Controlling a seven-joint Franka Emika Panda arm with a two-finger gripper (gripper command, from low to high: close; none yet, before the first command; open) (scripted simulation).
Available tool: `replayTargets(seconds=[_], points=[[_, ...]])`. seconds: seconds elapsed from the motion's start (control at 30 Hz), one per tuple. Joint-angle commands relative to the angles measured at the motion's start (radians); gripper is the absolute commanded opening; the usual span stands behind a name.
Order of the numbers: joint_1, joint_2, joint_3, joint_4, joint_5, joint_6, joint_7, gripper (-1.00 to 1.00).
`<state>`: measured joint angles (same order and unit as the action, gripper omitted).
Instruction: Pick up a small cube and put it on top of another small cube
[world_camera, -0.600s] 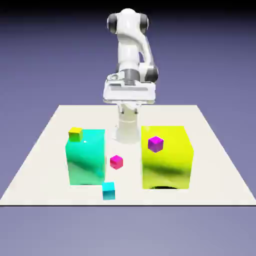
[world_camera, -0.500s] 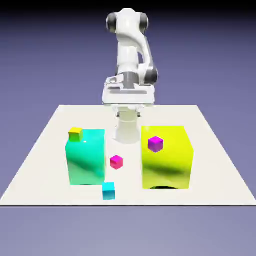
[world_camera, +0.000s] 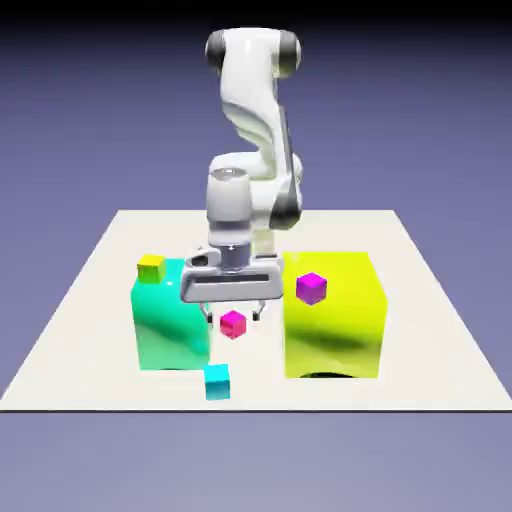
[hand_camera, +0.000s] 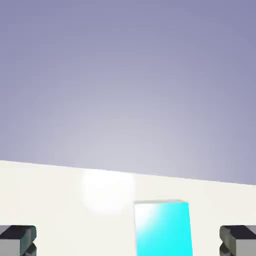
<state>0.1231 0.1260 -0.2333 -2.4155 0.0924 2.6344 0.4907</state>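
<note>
The exterior view presented the full layout: the white Franka Panda arm extended forward from the far side of the table, its forearm bent down and its hand lowered, with the fingers pointing down. The gripper stood wide open, the two fingers well apart and gripping nothing; the magenta cube appeared between them in that view (whether it lay directly beneath them could not be determined). The cyan cube, the part to be lifted, rested on the table near the front edge, nearer the camera than the gripper. The small yellow cube, with darker sides, appeared at the upper rear corner of the large teal-green block, on the exterior view's left; its seating, on the block or behind it, could not be confirmed. The purple cube appeared against the large yellow-green block, on the exterior view's right. The hand view registered only one cube, the cyan one, at the bottom between the separated fingertips, together with a bright round glare spot on the table surface, which the exterior view did not display. No lettering or label was legible in either view.
</note>
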Motion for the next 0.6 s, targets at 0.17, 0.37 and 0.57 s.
replayTargets(seconds=[0.17,0.37,0.57], points=[[0.035,0.217,-0.073,0.123,0.029,-0.126,-0.078,0.00],[-0.013,0.363,-0.013,0.135,0.089,0.005,-0.119,0.00],[0.017,0.273,-0.050,0.128,0.052,-0.076,-0.094,-1.00]])
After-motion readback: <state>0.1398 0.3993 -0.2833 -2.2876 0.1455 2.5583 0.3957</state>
